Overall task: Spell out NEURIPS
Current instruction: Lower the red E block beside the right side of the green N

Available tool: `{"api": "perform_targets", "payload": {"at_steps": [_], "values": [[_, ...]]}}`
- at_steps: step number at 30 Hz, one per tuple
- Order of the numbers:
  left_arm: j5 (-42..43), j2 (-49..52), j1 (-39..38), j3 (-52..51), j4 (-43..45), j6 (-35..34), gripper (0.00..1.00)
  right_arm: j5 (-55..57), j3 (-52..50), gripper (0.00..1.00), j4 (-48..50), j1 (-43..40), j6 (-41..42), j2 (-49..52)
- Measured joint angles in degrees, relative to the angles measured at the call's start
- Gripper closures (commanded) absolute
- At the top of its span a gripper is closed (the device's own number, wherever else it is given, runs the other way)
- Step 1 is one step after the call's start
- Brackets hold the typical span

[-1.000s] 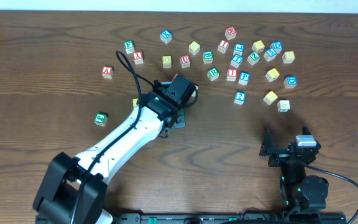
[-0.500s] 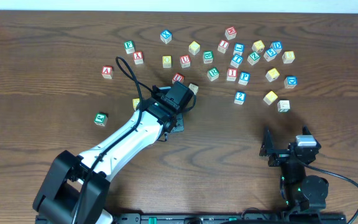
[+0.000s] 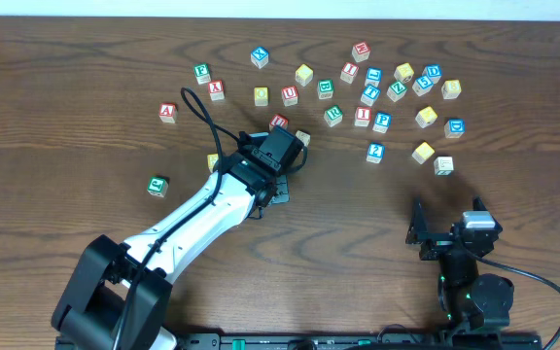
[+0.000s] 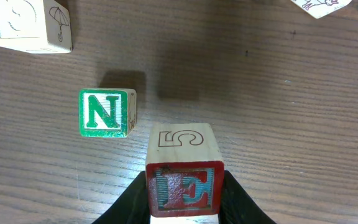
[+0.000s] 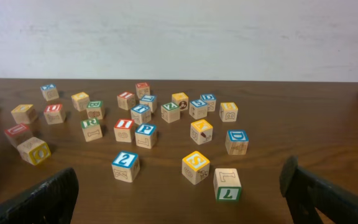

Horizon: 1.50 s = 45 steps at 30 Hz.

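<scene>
Some twenty-nine cubes (image 3: 362, 116) lie on one worktop (image 3: 47, 58) (others may hide under the left arm (image 3: 197, 214)); with the right arm (image 3: 470, 282), two arms.

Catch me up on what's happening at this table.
The left tool is shut on the red E cube, holding it close beside the green N cube, which sits on the table; the two are not touching. It looks like the second letter of NEURIPS is being placed. The right tool is open and idle at the near side, and the loose cubes lie scattered across the far side.
</scene>
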Motion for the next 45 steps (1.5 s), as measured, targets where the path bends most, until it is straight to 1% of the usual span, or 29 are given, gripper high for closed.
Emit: {"api": "perform_targets", "payload": {"at_steps": [13,32,45], "values": [[-0.5,0.3,0.0,0.0,1.0,0.2,0.92,0.0,0.0,0.01,0.0,0.0,0.0,0.0],[-0.6,4.2,0.8,0.0,2.3,2.2,0.92,0.0,0.0,0.01,0.0,0.0,0.0,0.0],[-0.6,4.9,1.5,0.0,2.8,3.0,0.93,0.0,0.0,0.01,0.0,0.0,0.0,0.0]]}}
